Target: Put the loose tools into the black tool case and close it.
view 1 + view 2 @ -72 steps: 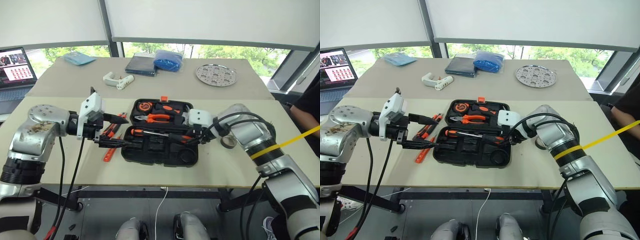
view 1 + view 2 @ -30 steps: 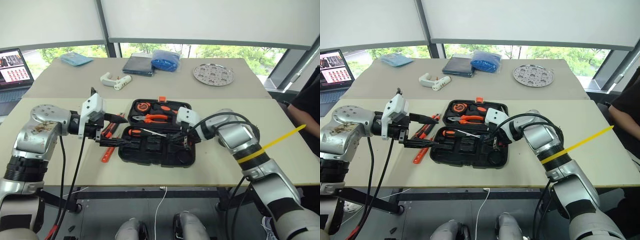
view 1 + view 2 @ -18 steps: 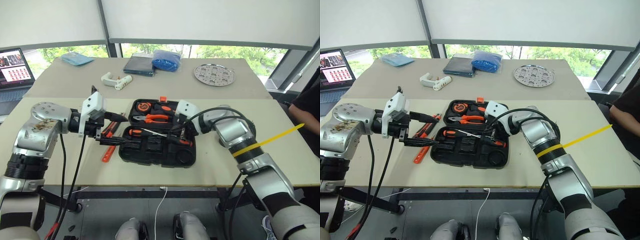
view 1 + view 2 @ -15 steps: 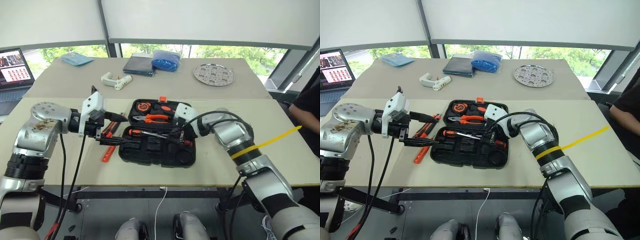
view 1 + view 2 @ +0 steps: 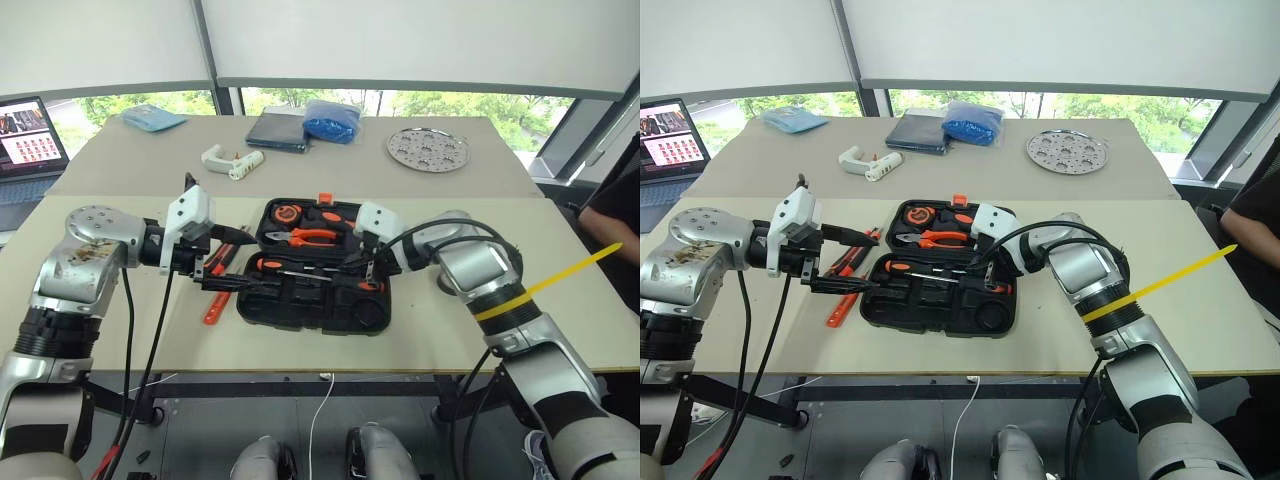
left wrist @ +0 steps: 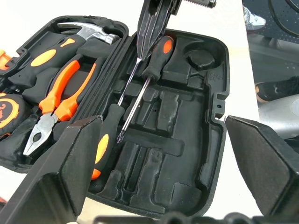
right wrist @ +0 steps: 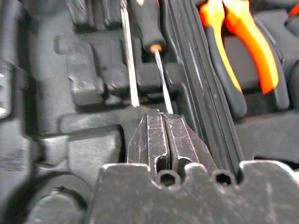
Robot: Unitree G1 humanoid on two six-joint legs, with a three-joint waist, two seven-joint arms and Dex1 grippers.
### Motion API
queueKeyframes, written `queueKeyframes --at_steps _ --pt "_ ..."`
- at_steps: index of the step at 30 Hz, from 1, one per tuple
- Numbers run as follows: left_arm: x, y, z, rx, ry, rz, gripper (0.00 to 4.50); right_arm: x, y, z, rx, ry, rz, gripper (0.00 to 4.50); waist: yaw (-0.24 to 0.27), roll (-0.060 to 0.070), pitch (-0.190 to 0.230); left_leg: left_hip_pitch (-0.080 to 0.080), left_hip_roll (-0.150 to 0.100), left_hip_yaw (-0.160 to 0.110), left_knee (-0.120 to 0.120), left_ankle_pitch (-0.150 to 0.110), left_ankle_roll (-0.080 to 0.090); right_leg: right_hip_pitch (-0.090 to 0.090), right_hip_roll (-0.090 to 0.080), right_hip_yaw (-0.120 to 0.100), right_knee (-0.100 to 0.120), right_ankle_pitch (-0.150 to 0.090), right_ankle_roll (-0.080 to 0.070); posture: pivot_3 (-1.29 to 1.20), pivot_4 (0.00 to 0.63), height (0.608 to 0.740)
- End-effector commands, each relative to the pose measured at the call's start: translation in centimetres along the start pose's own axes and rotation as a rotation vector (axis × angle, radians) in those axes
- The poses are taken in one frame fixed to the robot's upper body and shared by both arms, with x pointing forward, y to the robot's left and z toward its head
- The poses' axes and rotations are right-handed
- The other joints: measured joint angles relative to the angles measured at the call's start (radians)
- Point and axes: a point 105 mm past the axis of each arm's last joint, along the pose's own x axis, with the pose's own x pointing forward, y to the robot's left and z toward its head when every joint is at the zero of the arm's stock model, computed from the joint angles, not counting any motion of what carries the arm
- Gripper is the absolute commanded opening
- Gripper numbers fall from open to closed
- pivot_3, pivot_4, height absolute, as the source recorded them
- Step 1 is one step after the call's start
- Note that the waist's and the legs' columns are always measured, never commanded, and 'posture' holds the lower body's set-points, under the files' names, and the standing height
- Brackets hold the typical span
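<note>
Head views: the black tool case [image 5: 312,285] lies open on the tabletop [image 5: 560,330], its long axis running left to right. No writing is legible. Loose tools [image 5: 218,282] lie just beside its left edge. The left pincer [image 5: 232,262] stands wide at that edge; the right pincer [image 5: 358,272] is closed over the near tray.

Left wrist view: two screwdrivers [image 6: 135,88] lie in the tray, shafts nearly parallel, handles at opposite ends.

Right wrist view: the closed fingertips [image 7: 161,135] meet only the shaft nearer the hinge; a grip cannot be confirmed.
</note>
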Motion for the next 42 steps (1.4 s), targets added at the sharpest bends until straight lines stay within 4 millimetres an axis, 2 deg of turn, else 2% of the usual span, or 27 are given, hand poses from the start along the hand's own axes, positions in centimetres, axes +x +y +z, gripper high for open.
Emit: queueKeyframes --at_steps 1,7,10,14,15,18,20,22,24,28,31,34,37,39,42 --pt "-0.2 0.3 1.2 0.056 -0.010 0.005 4.50 1.0 0.5 -0.7 -0.003 0.016 -0.003 0.01 0.000 0.000 0.000 0.000 0.000 0.000 0.000 0.000 0.000 0.000 0.000 0.000 0.000 0.000 0.000 0.00 0.150 0.718" --pt "-0.2 0.3 1.2 0.058 -0.009 0.006 4.50 3.0 1.0 -3.5 -0.001 0.123 -0.005 0.01 -0.001 -0.002 -0.001 0.002 0.000 0.000 0.000 0.000 0.000 0.001 0.000 0.000 0.000 0.000 0.000 0.00 0.150 0.718" --pt "-0.2 0.3 1.0 0.054 -0.005 0.011 4.50 3.3 1.3 -3.8 -0.018 0.129 0.008 0.01 -0.001 -0.003 -0.002 0.004 0.000 0.000 0.000 0.000 0.000 0.003 0.000 0.001 0.001 -0.002 0.002 0.00 0.150 0.718" --pt "-0.5 0.3 0.5 0.034 0.000 0.038 4.50 2.6 1.3 -1.3 -0.008 0.016 0.013 0.01 -0.001 -0.003 -0.002 0.006 0.001 0.000 0.000 0.000 -0.001 0.004 0.000 0.001 0.001 -0.002 0.002 0.00 0.150 0.718" --pt "-0.8 0.3 0.2 0.020 0.000 0.059 4.50 2.0 1.4 0.3 -0.014 -0.063 0.023 0.01 -0.002 -0.003 -0.002 0.006 0.001 0.000 0.000 0.000 -0.001 0.004 0.000 0.001 0.001 -0.002 0.002 0.00 0.150 0.718" --pt "-2.4 0.6 -1.3 -0.038 0.013 0.182 4.50 -1.0 1.5 4.8 -0.020 -0.288 0.036 0.01 -0.007 -0.003 -0.002 0.005 0.001 0.000 -0.001 0.000 -0.001 0.002 0.001 0.002 0.002 -0.002 0.000 0.00 0.150 0.718" --pt "-4.0 0.6 -2.7 -0.100 0.024 0.289 4.50 -3.2 1.7 6.4 -0.004 -0.373 0.049 0.01 -0.011 -0.002 -0.002 0.003 0.001 0.000 -0.001 0.001 -0.001 -0.001 0.001 0.002 0.003 0.000 -0.005 0.00 0.150 0.718" --pt "-6.7 0.1 -4.9 -0.201 0.043 0.435 4.50 -5.3 2.1 6.9 0.011 -0.421 0.051 0.58 -0.010 -0.002 -0.002 0.003 0.001 0.000 -0.002 0.001 -0.001 -0.001 0.000 0.002 0.004 0.000 -0.006 0.00 0.150 0.718" --pt "-8.9 -0.8 -6.7 -0.283 0.065 0.542 4.50 -6.6 2.6 6.9 0.018 -0.442 0.052 1.12 -0.005 -0.003 -0.002 0.003 0.001 -0.001 -0.003 0.000 -0.001 -0.001 0.000 0.001 0.002 0.000 -0.006 0.00 0.150 0.718" --pt "-12.9 -2.7 -9.6 -0.414 0.129 0.732 4.50 -7.6 4.3 6.2 0.016 -0.448 0.060 2.52 0.005 -0.003 -0.002 0.004 0.001 -0.002 -0.005 0.000 -0.001 0.000 -0.002 0.000 -0.001 0.000 -0.005 0.00 0.150 0.718" --pt "-14.5 -3.7 -10.9 -0.481 0.174 0.810 4.50 -7.9 5.6 5.9 0.020 -0.450 0.069 3.51 0.014 -0.004 -0.002 0.003 0.000 -0.002 -0.006 -0.005 -0.011 0.000 -0.004 0.000 -0.002 -0.001 -0.005 0.00 0.150 0.718" --pt "-14.3 -3.5 -10.8 -0.520 0.171 0.823 4.50 -7.8 6.4 5.8 0.024 -0.454 0.072 4.48 0.026 -0.004 -0.002 0.003 0.000 -0.002 -0.007 -0.006 -0.012 0.000 -0.004 -0.001 -0.002 -0.002 -0.003 0.00 0.150 0.718" --pt "-11.7 -2.8 -9.4 -0.535 0.179 0.762 4.50 -7.9 6.9 5.8 0.030 -0.453 0.060 4.48 0.038 -0.004 -0.002 0.004 0.000 -0.003 -0.007 -0.006 -0.013 0.001 -0.004 -0.001 -0.003 -0.001 -0.002 0.00 0.150 0.718" --pt "-10.9 -2.6 -9.2 -0.549 0.201 0.761 4.50 -7.9 6.9 5.8 0.034 -0.453 0.052 4.48 0.040 -0.004 -0.002 0.004 0.000 -0.003 -0.007 -0.006 -0.013 0.002 -0.004 -0.001 -0.005 0.000 -0.001 0.00 0.150 0.718" --pt "-7.4 -2.4 -7.5 -0.593 0.213 0.717 4.50 -8.1 7.1 5.6 0.043 -0.455 0.029 4.48 0.035 -0.005 -0.002 0.004 -0.001 -0.002 -0.010 -0.006 -0.013 0.002 -0.002 0.000 -0.008 0.003 -0.004 0.00 0.150 0.718"
